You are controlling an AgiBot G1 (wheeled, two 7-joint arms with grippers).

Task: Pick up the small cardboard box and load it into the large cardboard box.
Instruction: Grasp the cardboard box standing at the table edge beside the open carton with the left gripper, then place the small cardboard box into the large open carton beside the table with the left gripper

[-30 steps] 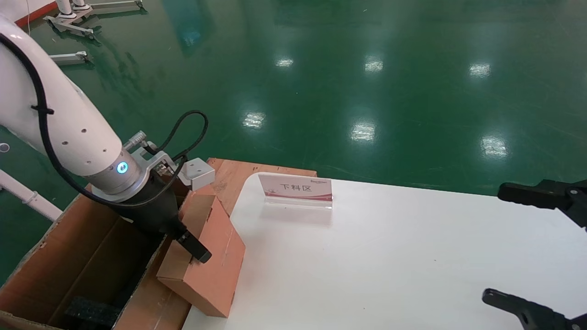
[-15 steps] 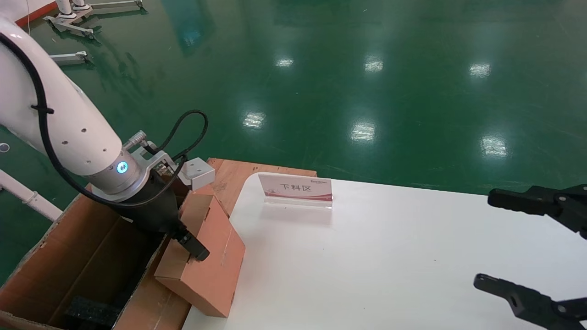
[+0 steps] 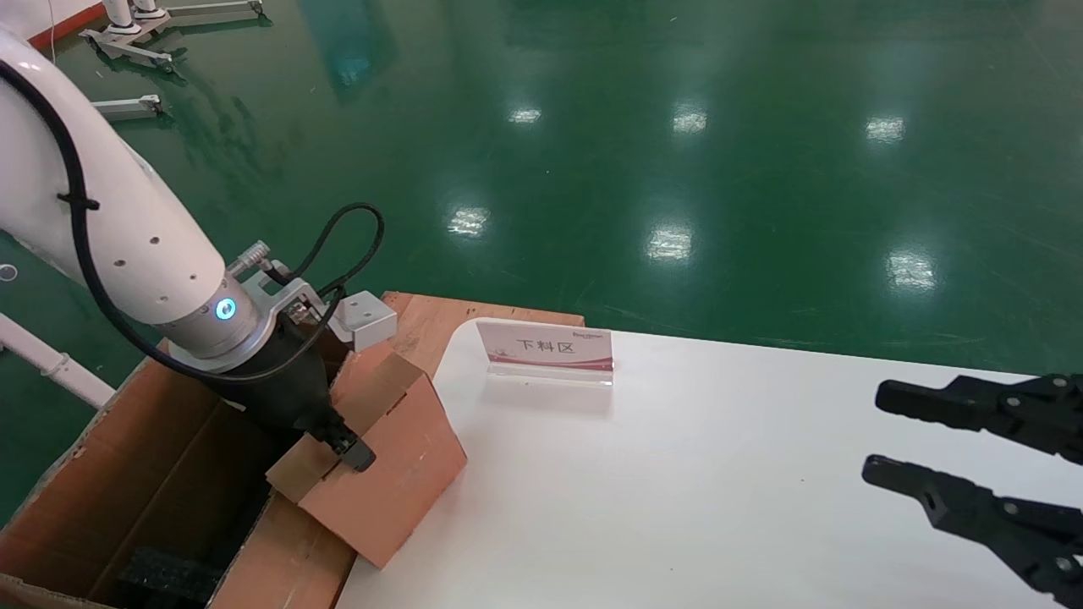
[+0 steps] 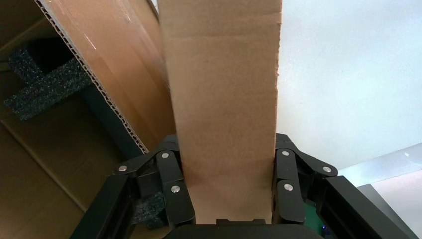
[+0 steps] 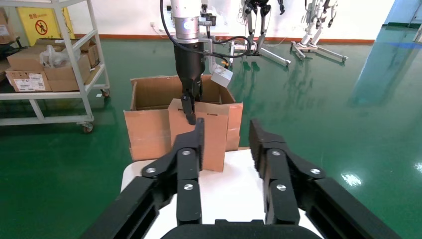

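The small cardboard box (image 3: 398, 474) is tilted at the table's left edge, over the near flap of the large cardboard box (image 3: 127, 457). My left gripper (image 3: 351, 452) is shut across the small box's narrow width. In the left wrist view the small cardboard box (image 4: 224, 89) fills the gap between both fingers of the left gripper (image 4: 226, 144), with the large cardboard box flap (image 4: 114, 64) and black foam (image 4: 45, 84) beside it. My right gripper (image 3: 873, 430) hovers half closed over the table's right side, empty. The right wrist view shows the right gripper (image 5: 227, 132) facing the small cardboard box (image 5: 214, 142).
A white table (image 3: 719, 491) carries a small sign stand (image 3: 546, 347) near its back left. Black foam (image 3: 161, 575) lies at the large box's bottom. A shelving cart (image 5: 50, 64) with cartons stands on the green floor beyond the table.
The left gripper has closed on the small box and turned it a little. The right gripper's fingers drew closer together.
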